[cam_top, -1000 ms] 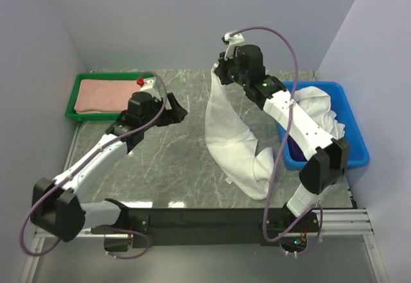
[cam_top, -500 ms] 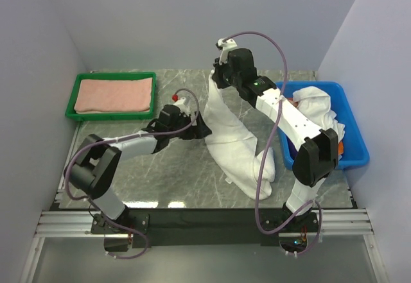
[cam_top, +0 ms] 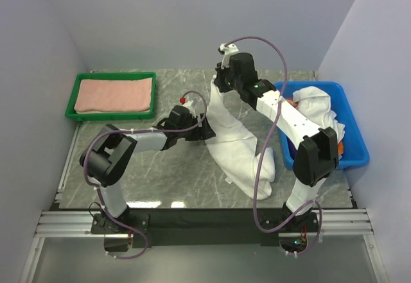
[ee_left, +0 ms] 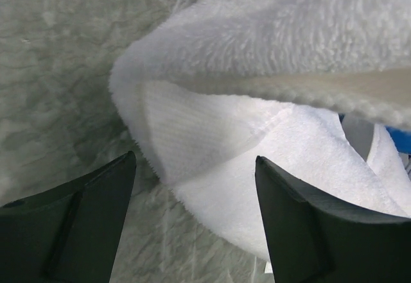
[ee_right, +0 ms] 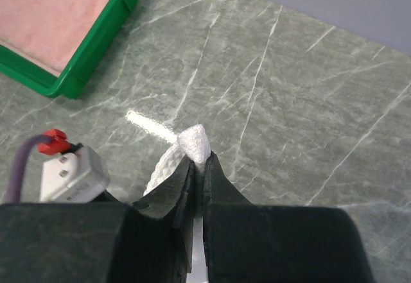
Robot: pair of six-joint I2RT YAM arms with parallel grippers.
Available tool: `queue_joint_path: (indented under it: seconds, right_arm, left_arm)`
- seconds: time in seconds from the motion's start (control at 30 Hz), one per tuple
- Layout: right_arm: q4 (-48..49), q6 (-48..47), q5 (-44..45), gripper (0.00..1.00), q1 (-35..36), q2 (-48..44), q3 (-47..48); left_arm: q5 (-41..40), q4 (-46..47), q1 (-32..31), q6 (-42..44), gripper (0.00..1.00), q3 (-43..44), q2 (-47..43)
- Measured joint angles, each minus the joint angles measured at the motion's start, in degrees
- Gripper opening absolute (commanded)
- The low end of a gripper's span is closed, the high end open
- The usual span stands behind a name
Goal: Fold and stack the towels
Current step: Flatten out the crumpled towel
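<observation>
1. Top view: the left arm lies low, its elbow folded back near its base and its forearm reaching right across the marble table. The left gripper sits at the left edge of the hanging white towel.
2. The right arm rises high, and the right gripper holds that towel's top corner aloft. The towel's lower end is heaped on the table.
3. A salmon-pink towel lies folded in the green tray at far left. More white towels fill the blue bin at right. Plain grey walls enclose the table.
4. Left wrist: both dark fingers stand wide apart. A folded towel edge lies between and just ahead of them, ungripped, over the table.
5. Right wrist: the fingers are pressed together, pinching a small peak of white cloth. The tray and the pink towel show at upper left.
</observation>
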Motion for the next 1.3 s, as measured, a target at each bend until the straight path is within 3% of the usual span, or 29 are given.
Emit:
queue_joint_path:
  seconds: [0.63, 1.3]
  right_arm:
    - [1.2, 0.66, -0.11, 0.0, -0.31, -0.59, -1.77]
    - [1.79, 1.31, -0.11, 0.0, -0.68, -2.56, -4.55]
  left_arm:
    - [1.57, -2.58, -1.77, -4.22, 0.65, 4.09, 3.65]
    - [3.5, 2.45, -1.86, -14.62, 0.64, 1.33, 5.33]
